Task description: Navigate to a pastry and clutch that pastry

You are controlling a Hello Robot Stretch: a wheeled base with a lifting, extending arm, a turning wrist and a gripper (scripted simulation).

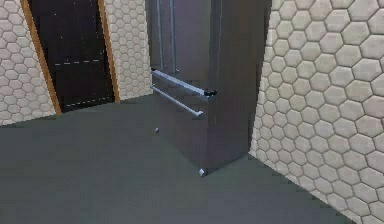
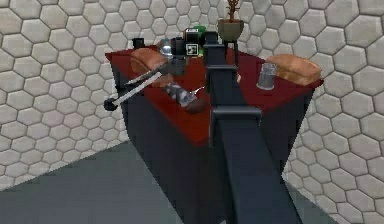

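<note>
The drive looks finished, and the step in hand is the grasp. The robot stands at a red-topped bench (image 2: 250,105) with its arm (image 2: 235,130) stretched out over it. The claw (image 2: 120,97) lies toward the bench's left side, thin fingers pointing left. Whether it grips anything cannot be told.

The pastry (image 2: 147,55) is probably the brown rounded lump at the far left, just beyond the claw. A tan loaf (image 2: 296,68) sits at the right beside a grey cup (image 2: 267,76). Ahead of the robot stand a steel fridge (image 1: 205,90) and a dark door (image 1: 70,50).

The next move calls for bringing the claw onto that lump and then taking hold.
</note>
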